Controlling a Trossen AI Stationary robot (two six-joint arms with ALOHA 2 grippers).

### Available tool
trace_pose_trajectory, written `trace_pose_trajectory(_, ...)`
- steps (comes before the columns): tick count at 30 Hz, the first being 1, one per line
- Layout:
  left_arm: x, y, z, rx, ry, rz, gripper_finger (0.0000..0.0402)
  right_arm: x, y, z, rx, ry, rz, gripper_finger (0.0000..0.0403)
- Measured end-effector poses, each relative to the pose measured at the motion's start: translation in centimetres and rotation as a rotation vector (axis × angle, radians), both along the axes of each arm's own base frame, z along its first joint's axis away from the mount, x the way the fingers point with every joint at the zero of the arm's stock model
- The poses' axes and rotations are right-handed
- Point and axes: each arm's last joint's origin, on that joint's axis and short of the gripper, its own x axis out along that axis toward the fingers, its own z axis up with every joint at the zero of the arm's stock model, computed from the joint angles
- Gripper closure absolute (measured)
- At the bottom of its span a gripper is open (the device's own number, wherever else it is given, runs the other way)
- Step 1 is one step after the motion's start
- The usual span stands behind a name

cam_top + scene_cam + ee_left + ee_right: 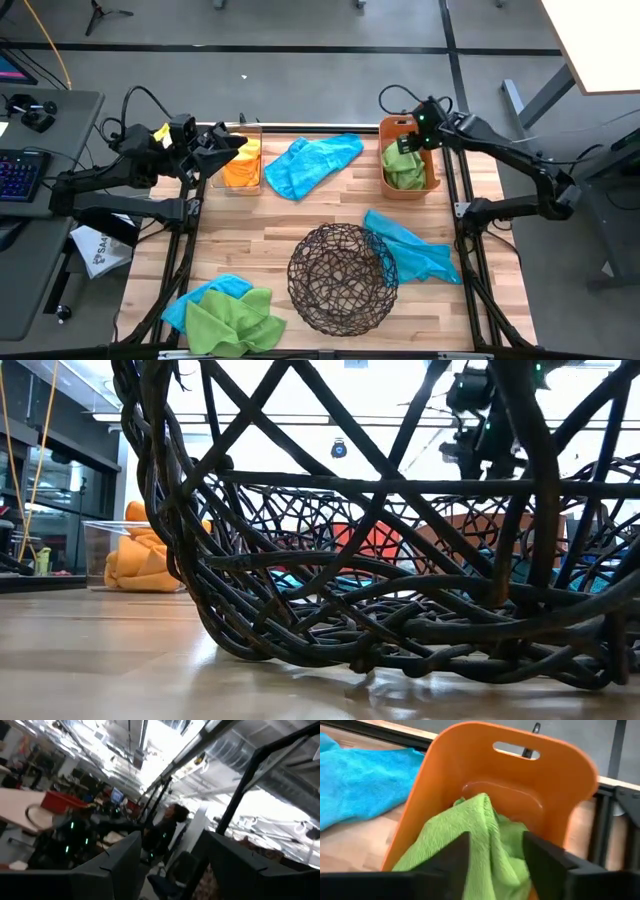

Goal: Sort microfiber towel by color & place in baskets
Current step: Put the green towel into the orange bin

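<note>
Large round dark-brown wire-mesh bowl (400, 560), foreground, on wooden table (100, 660); clear plastic rectangular bin (105, 555) holding bright orange cloths (145, 560) behind.

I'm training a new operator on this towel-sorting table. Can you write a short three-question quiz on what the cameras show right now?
1. True or false: the round wire bowl holds a towel.
2. Multiple choice: what colour is the towel between the right gripper's fingers, over the orange bin? A) blue B) green C) orange
3. Fill in: the clear bin near the left gripper holds ____ towels.

Key
1. False. The bowl looks empty; a blue towel lies on the table against its right side.
2. B, green.
3. Orange.
</note>
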Motion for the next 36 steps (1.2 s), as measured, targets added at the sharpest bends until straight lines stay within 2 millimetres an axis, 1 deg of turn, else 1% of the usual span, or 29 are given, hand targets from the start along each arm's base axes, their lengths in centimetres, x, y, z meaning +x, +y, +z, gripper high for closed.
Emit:
trace_pose_trajectory(3,-0.1,-0.1,-0.3,0.004,0.051,-0.026,0.0188,-0.3,0.4,1.9,0.024,0.034,0.028,0.0161)
trace_pose_trajectory(5,-0.2,-0.1,-0.4,-0.007,0.144,-0.031,0.0188,-0.5,0.7,3.6,0.045,0.004,0.047,0.0127)
trace_pose_trajectory(8,-0.2,-0.2,-1.6,-0.015,0.46,-0.036,0.0188,-0.6,1.6,6.2,0.088,-0.102,0.056,0.0095)
trace_pose_trajectory(10,0.2,-0.5,-2.9,-0.024,0.671,-0.095,0.0188,-0.5,2.7,8.1,0.076,-0.197,0.066,0.0085)
trace_pose_trajectory(12,0.9,-1.5,-5.0,-0.057,0.88,-0.238,0.0188,-0.5,4.2,9.8,0.062,-0.276,0.086,0.0082)
trace_pose_trajectory(13,1.3,-2.4,-6.0,-0.068,0.977,-0.328,0.0188,-0.5,4.9,10.4,0.061,-0.309,0.093,0.0082)
trace_pose_trajectory(14,1.5,-3.4,-7.0,-0.066,1.085,-0.414,0.0188,-0.5,5.7,11.0,0.061,-0.339,0.097,0.0082)
trace_pose_trajectory(16,1.1,-5.7,-8.6,-0.033,1.295,-0.568,0.0188,-0.7,7.4,11.9,0.061,-0.388,0.102,0.0082)
trace_pose_trajectory(18,0.7,-8.4,-9.6,0.04,1.421,-0.678,0.0188,-1.0,8.9,12.3,0.067,-0.41,0.103,0.0082)
trace_pose_trajectory(20,0.1,-11.2,-10.0,0.096,1.467,-0.766,0.0188,-1.4,10.3,12.3,0.077,-0.404,0.105,0.0082)
trace_pose_trajectory(22,-0.4,-14.2,-10.0,0.116,1.44,-0.823,0.0188,-1.9,11.4,12.1,0.086,-0.368,0.1,0.0082)
trace_pose_trajectory(25,-1.2,-18.7,-10.6,0.148,1.389,-0.806,0.0188,-2.2,12.7,11.7,0.082,-0.304,0.105,0.0082)
trace_pose_trajectory(28,-1.3,-22.6,-12.5,0.21,1.381,-0.727,0.0188,-2.2,13.5,11.4,0.066,-0.247,0.132,0.0082)
trace_pose_trajectory(30,-0.5,-24.8,-13.9,0.248,1.436,-0.677,0.0188,-2.3,13.8,11.2,0.053,-0.216,0.148,0.0082)
trace_pose_trajectory(33,1.1,-27.8,-15.7,0.298,1.559,-0.656,0.0188,-2.5,14.2,11.1,0.051,-0.186,0.174,0.0082)
trace_pose_trajectory(36,2.6,-30.4,-16.9,0.375,1.645,-0.629,0.0188,-2.8,14.5,10.9,0.053,-0.144,0.198,0.0082)
